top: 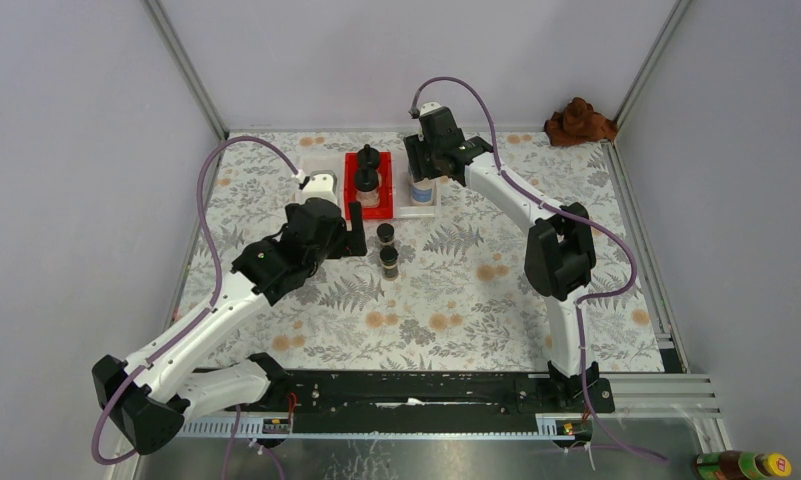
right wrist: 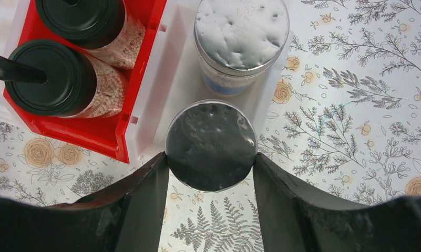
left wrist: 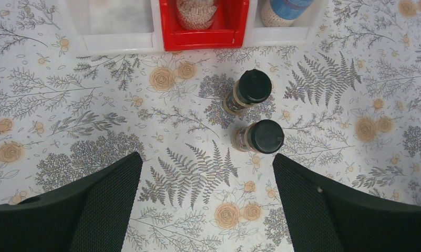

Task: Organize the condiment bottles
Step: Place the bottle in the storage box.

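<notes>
On the left, the left hand (left wrist: 207,160) is held wide open over the floral tabletop (left wrist: 66,121), and nothing is gripped between its fingers. Just beyond it, towards the middle, the far slim brown jar (left wrist: 253,86) and the near slim brown jar (left wrist: 264,136) are stood upright on the tabletop, just beside each other, both black-capped. Farther back, two clear jars (right wrist: 50,79) with black domed caps are kept in a red bin (right wrist: 92,134). To the right of it, touching, a white bin (right wrist: 158,79) is placed, and the far silver-lidded jar (right wrist: 241,31) is stood in it. The near silver-lidded jar (right wrist: 211,144) is clamped at its lid by the partly closed right hand (right wrist: 211,157), seemingly at the bin's near end; whether it rests on the bin floor cannot be told. A brown cloth (top: 579,121) is seen in the far right corner.
</notes>
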You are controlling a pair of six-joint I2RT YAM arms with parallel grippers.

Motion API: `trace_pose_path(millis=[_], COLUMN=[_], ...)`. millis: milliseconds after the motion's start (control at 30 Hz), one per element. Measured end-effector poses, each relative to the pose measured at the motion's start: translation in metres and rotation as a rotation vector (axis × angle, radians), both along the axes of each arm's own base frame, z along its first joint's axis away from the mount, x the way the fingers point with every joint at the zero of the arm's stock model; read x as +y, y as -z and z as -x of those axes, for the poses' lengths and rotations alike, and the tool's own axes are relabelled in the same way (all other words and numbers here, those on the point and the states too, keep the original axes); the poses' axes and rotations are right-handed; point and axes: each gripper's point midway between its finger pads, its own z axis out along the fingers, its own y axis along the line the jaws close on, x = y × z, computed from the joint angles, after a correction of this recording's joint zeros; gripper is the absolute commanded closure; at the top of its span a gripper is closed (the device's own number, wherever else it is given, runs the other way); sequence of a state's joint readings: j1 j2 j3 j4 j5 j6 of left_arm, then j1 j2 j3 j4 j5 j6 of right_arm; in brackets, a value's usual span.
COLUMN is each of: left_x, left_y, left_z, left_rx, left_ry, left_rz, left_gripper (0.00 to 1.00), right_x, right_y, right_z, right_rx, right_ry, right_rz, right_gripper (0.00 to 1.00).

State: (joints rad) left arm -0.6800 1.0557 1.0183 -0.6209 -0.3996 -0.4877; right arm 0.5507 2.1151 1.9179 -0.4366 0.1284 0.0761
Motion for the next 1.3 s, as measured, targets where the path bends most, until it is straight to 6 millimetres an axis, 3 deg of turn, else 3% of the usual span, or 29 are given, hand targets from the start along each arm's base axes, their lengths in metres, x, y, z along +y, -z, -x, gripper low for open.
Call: trace_pose_path(millis=[133,500,1133,1300], left_x=[0.000,-0.001,-0.009,-0.017], left_y=[0.000,0.003,0.014,0.026], left_z=[0.000,-0.001,-0.006,-0.011], left_rx=[0.001,0.009,0.034,0.064], left_ry=[0.000,0.000,0.015,0.036], left_rz=[-0.001,-0.006,-0.013,-0.030], left_gripper=[0.01,0.01,0.01,0.01], right_x=[0.000,0.002,-0.003,-0.010], right_y=[0.000,0.002,0.007,-0.009], right_z=[0.000,0.002,0.007,0.011], right_rx=[0.001,0.011,0.031,0.011], right_ry=[-0.001,-0.013,-0.024,-0.014], right_rz=[0.000,-0.008,0.025,0.040], right_gripper=[0.41,0.21,0.16,0.15])
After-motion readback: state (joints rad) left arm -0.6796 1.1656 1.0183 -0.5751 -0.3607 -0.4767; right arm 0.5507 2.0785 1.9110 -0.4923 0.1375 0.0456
